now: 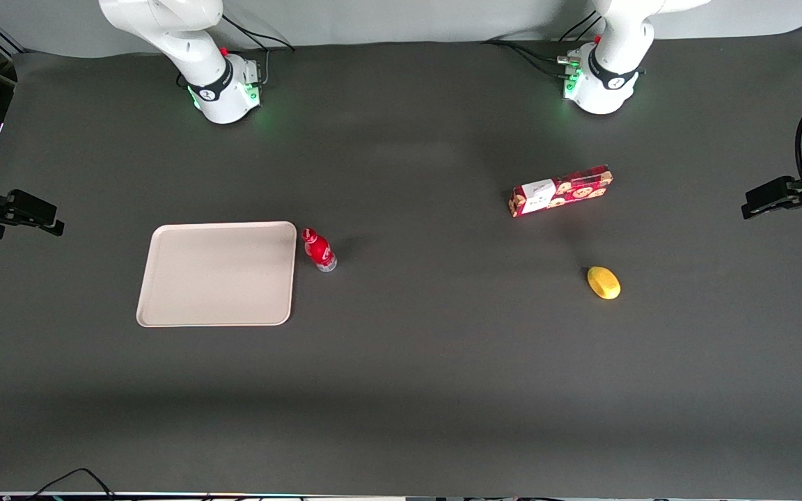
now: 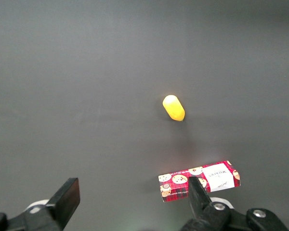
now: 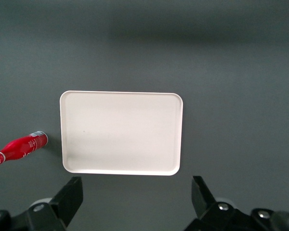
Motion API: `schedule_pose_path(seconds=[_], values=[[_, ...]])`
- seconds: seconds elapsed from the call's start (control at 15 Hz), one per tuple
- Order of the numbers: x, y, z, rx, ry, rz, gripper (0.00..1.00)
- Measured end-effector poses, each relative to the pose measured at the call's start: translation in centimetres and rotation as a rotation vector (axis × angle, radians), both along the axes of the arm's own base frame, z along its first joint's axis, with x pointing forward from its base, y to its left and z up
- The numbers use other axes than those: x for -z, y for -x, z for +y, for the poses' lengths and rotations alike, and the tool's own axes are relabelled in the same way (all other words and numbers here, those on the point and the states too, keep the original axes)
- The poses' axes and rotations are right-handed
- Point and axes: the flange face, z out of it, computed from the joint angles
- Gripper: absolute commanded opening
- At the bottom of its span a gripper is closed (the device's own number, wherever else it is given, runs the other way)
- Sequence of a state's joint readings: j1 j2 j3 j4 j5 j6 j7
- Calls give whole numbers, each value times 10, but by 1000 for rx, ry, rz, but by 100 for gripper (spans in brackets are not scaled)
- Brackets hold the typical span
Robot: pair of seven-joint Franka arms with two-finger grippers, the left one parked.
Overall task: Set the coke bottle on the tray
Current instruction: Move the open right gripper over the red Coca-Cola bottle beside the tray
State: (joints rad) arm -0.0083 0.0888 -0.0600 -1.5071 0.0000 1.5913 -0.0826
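The coke bottle is small and red with a white logo and a red cap. It stands on the dark table right beside the tray's edge, apart from it. The tray is a large, flat cream rectangle with nothing on it. My right gripper hangs high at the working arm's end of the table, well away from both. In the right wrist view the gripper is open with only bare table between its fingers; the tray and the bottle lie below it.
A long red cookie box and a yellow lemon-like object lie toward the parked arm's end of the table. They also show in the left wrist view as the box and the yellow object. Cables run by the arm bases.
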Motion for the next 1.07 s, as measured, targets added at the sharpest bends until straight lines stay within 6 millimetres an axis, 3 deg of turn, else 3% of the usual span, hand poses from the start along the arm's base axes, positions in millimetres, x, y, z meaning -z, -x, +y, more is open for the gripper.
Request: schedule_pose_path(seconds=[0.4, 0.53, 0.67, 0.93, 1.07], values=[[5, -3, 2, 0, -2, 9, 98], [11, -6, 27, -7, -13, 17, 100], [20, -10, 85, 24, -23, 28, 100], [57, -9, 229, 74, -63, 34, 100], [81, -5, 278, 77, -76, 48, 100]])
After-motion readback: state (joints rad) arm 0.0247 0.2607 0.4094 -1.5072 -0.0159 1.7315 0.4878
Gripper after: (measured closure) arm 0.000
